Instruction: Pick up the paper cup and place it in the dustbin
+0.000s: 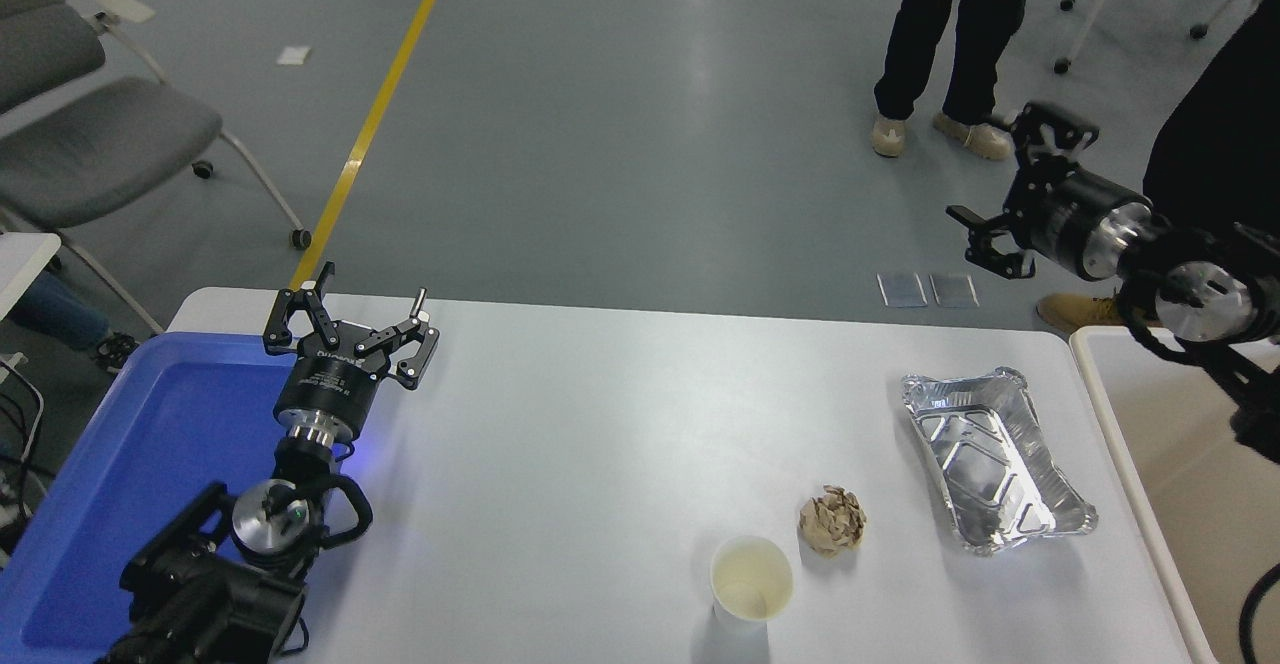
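Observation:
The small white paper cup (751,580) stands upright near the table's front edge, right of centre, its cream inside showing. The beige dustbin (1130,454) stands off the table's right edge; only its left rim and part of its inside show. My right gripper (1015,184) is open and empty, raised high above the table's far right corner, far from the cup. My left gripper (350,316) is open and empty, parked at the lower left by the blue tray.
A crumpled brown paper ball (832,521) lies just right of and behind the cup. A silver foil tray (990,474) lies further right. A shallow blue tray (130,464) sits at the table's left end. People's legs (940,34) stand beyond the table.

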You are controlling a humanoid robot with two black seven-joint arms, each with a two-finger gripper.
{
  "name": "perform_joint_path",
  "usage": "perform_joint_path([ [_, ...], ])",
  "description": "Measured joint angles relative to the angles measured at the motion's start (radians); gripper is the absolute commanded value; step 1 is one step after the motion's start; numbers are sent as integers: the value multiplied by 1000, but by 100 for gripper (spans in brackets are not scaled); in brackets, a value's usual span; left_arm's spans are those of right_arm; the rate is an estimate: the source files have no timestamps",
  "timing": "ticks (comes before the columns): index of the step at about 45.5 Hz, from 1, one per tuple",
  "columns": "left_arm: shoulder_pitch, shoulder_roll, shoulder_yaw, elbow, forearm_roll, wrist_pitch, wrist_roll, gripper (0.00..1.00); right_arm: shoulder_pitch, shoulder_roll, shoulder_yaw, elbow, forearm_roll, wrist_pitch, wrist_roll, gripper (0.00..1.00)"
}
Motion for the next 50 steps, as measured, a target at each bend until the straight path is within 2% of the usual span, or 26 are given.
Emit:
perform_joint_path([
  [11,0,0,0,0,0,0,0,99,283,-153,-336,178,-46,-19,-23,100],
  [25,0,0,0,0,0,0,0,99,740,-207,-780,358,-108,1,-67,100],
  [34,0,0,0,0,0,0,0,99,1030,-150,-1124,485,-156,59,-62,100],
  [44,0,0,1,0,0,0,0,99,1254,-7,-1441,630,-170,117,-1,100],
  [50,0,0,1,0,-1,0,0,99,1343,90,-1539,703,-173,159,21,100],
])
